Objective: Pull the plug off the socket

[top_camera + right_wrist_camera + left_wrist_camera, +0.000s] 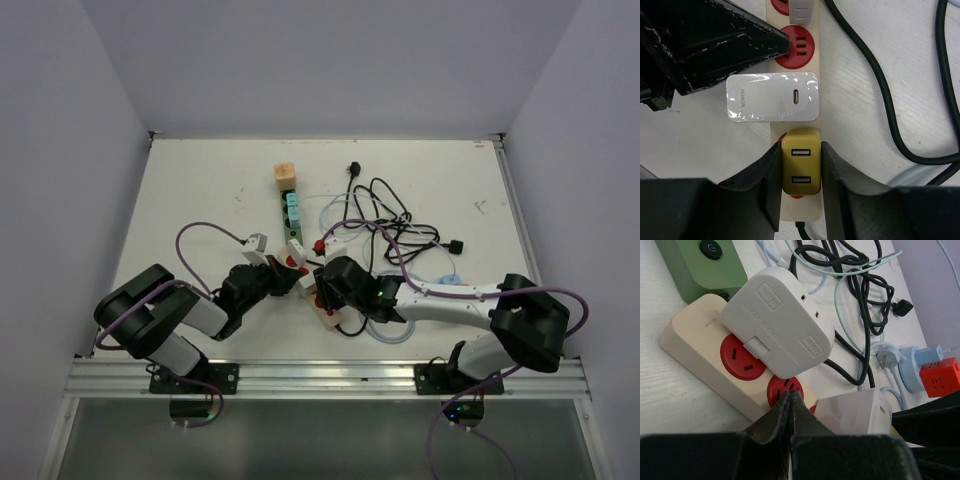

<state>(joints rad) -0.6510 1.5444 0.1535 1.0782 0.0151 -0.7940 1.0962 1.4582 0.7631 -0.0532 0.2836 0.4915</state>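
Note:
A cream power strip (pixel 799 216) with red sockets lies on the white table; it also shows in the top view (pixel 329 321). A yellow two-port USB plug (pixel 801 167) sits in its near socket. My right gripper (pixel 801 170) is shut on that plug, one finger on each side. A white HONOR charger (pixel 772 97) sits in the socket beyond it. My left gripper (pixel 790 396) is shut and empty, its tips resting on a bare red socket (pixel 781 386) of the strip. A large white adapter (pixel 777 322) is plugged in further along. In the top view the two grippers, left (pixel 300 283) and right (pixel 325 298), meet over the strip.
A green power strip (pixel 291 225) with teal plugs and an orange block (pixel 285 177) lies behind the cream one. Tangled black cables (pixel 395 225) spread to the right. A blue round adapter (pixel 917 371) and a red cube socket (pixel 940 377) lie near them.

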